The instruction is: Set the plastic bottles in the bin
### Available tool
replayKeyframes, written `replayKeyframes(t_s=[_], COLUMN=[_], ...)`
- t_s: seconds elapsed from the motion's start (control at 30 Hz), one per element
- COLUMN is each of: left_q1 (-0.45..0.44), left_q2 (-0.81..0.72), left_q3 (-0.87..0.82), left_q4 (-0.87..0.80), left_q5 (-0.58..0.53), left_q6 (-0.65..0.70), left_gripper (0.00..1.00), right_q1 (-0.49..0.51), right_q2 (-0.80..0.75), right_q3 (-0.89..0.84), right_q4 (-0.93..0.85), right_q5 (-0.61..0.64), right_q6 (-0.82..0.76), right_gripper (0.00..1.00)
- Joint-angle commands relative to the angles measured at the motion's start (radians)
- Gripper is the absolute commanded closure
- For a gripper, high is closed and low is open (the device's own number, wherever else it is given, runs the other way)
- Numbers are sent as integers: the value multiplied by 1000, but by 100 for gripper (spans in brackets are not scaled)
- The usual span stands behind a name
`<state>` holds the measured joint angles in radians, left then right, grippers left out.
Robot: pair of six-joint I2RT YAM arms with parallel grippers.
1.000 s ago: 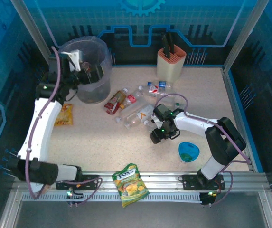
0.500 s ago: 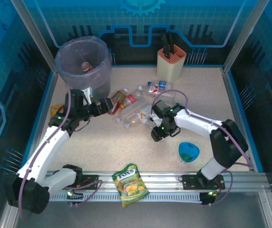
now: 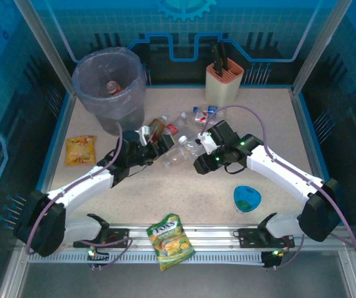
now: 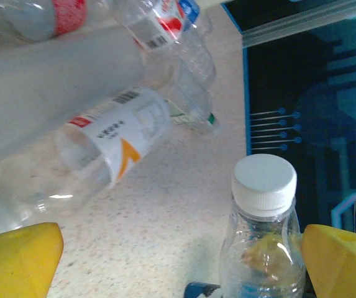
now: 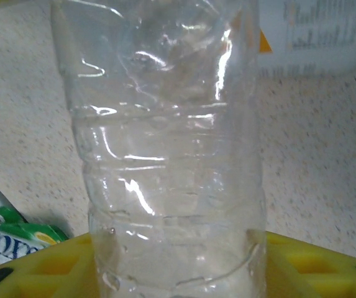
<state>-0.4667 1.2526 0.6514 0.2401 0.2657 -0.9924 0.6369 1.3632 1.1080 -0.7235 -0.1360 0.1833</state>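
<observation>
Clear plastic bottle [image 5: 171, 143] in right hand [image 5: 174, 270]

A clear bottle [image 5: 171, 155] in the gripper's [image 5: 178, 270] hold, over speckled tabletop [image 5: 327, 161].

Top view: high behind the arm bases [image 3: 258, 236], facing down over the whole table [image 3: 184, 192]. Left wrist: low, close, looking along the bottles [image 4: 112, 146]. Right wrist: hard against one clear bottle [image 5: 171, 155]; all share the top frame's centre cluster.

- Speckled beige tabletop [image 3: 165, 198] lay beneath the left gripper [image 3: 156, 138] and right gripper [image 3: 201, 162].
- Blue patterned wall panels [image 3: 258, 25] stood beyond them.
- Silver frame posts [image 3: 41, 40] flanked these.
</observation>
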Motion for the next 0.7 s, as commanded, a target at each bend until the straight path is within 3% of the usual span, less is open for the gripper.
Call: replayKeyframes(t_s=[0.0,0.23,0.33,0.57,0.67], left_q1=[-31,-90,-92,-94,-95], left_q2=[57,138,154,160,156], left_q3=[2,47,30,40,40], left_q4=[212,274,329,331,316], left_q5=[51,64,64,65,59], left_q6=[-102,-134,-167,-171,-163], left_gripper=[1,1,12,33,37], right_q1=[22,69,73,76,77], right_q2=[-4,21,29,66,68], right_q3=[10,-49,-72,-69,-74], right_q4=[92,336,431,444,446], right_q5=[-65,-77,-100,-111,-111], right_q6=[36,106,131,125,128], right_gripper=[47,46,47,44,41])
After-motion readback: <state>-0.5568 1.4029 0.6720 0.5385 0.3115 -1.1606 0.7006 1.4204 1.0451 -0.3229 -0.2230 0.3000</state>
